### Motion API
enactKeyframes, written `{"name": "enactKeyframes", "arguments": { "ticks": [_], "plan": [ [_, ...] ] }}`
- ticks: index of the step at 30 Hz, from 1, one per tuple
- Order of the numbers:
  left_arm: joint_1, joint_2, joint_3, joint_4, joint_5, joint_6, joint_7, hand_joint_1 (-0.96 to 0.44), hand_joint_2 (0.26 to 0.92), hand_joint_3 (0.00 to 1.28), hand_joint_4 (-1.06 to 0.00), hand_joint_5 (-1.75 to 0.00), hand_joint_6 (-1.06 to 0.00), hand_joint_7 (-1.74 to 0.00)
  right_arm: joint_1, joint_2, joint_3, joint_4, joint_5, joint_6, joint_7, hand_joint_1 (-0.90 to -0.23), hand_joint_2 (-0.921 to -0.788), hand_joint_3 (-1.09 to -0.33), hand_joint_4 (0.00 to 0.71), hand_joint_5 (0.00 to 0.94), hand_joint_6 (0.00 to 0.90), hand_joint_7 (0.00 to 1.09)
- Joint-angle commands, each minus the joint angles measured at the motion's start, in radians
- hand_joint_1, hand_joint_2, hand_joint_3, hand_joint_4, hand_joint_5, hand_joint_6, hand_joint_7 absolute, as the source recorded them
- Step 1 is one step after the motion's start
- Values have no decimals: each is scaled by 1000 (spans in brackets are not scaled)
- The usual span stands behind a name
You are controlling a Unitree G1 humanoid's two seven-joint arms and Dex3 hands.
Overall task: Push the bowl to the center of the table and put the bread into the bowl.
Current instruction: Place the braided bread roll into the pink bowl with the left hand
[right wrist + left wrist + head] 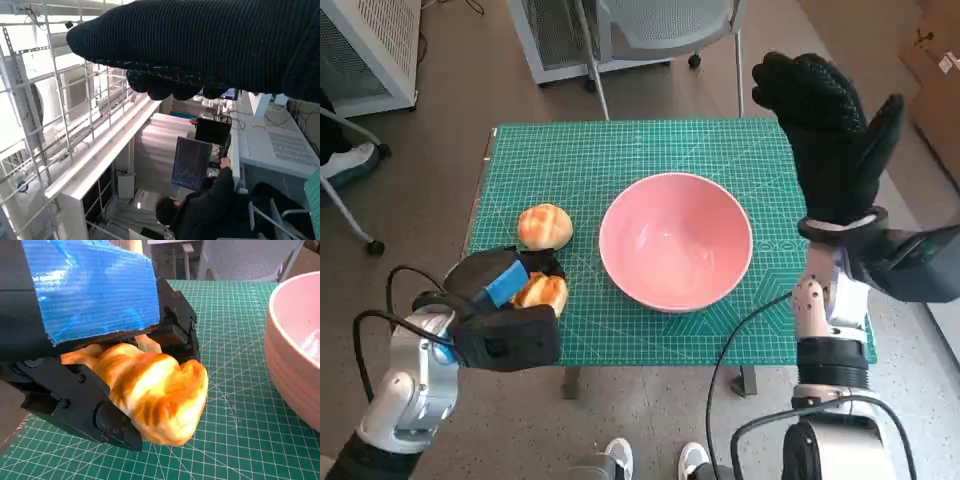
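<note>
Pink bowl (675, 240) upright and empty near the middle of the green cutting mat (620, 150) covering the table, slightly toward the right and front edges.

Two pieces of bread on the mat toward its left edge. Round bun (545, 225) lying free, just left of the bowl, apart from both hands. Second piece, a golden bread roll (542, 292), nearer the front-left corner, held in the left hand (505, 290).

In the left wrist view: bread roll (155, 395) wedged between the left hand's black fingers, which are on both sides of it, fingers closed partway around it, roll bulging out past the fingertips toward the bowl's wall (295, 355). Roll low over the mat; touching or just lifted, cannot tell.

Right hand (830, 140) raised over the table's right edge, beside the bowl but clear of it, fingers spread and extended, holding nothing. In the right wrist view, glove (210, 45) across the frame, with a person (200, 210) seated at screens beyond.
</note>
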Motion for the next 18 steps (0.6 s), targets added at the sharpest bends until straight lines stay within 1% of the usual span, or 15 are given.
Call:
{"name": "enactKeyframes", "arguments": {
  "ticks": [1, 4, 7, 9, 10, 13, 15, 18],
  "plan": [
    [-53, 2, 67, -122, -30, -5, -21, 4, 919, 31, -750, -1087, -651, -1156, 24, 6, -5, 2, 12, 14, 8, -608, -921, -561, 328, 2, 408, 10],
    [-90, -9, 77, -162, -33, -1, -27, 4, 919, 29, -757, -1078, -652, -1157, 26, 7, -5, -1, 13, 14, 8, -607, -921, -561, 328, 1, 408, 9],
    [-161, -32, 61, -178, -17, -22, -12, 4, 908, 16, -800, -1018, -685, -1134, 30, 11, -3, -7, 11, 13, 6, -605, -921, -560, 328, 1, 409, 9],
    [-176, -38, 56, -177, -10, -26, -10, 4, 905, 12, -812, -1000, -694, -1130, 31, 12, -3, -9, 11, 13, 5, -603, -921, -560, 328, 1, 409, 9],
    [-212, -53, 34, -163, 6, -39, -1, 4, 911, 16, -793, -1017, -680, -1147, 32, 13, -3, -8, 10, 11, 6, -603, -921, -560, 328, 1, 409, 8],
    [-268, -79, -1, -140, 34, -58, 13, 4, 899, 18, -820, -987, -699, -1128, 33, 13, -4, -5, 10, 8, 8, -603, -921, -561, 328, 1, 408, 8],
    [-333, -115, -44, -102, 46, -70, 9, 3, 897, 18, -830, -986, -701, -1115, 36, 13, -4, -8, 9, 7, 7, -603, -921, -561, 327, 0, 407, 7],
    [-400, -160, -91, -47, 54, -90, 4, 3, 895, 18, -840, -996, -699, -1093, 41, 12, -4, -13, 7, 5, 6, -603, -921, -562, 325, 0, 405, 5]
  ]
}}
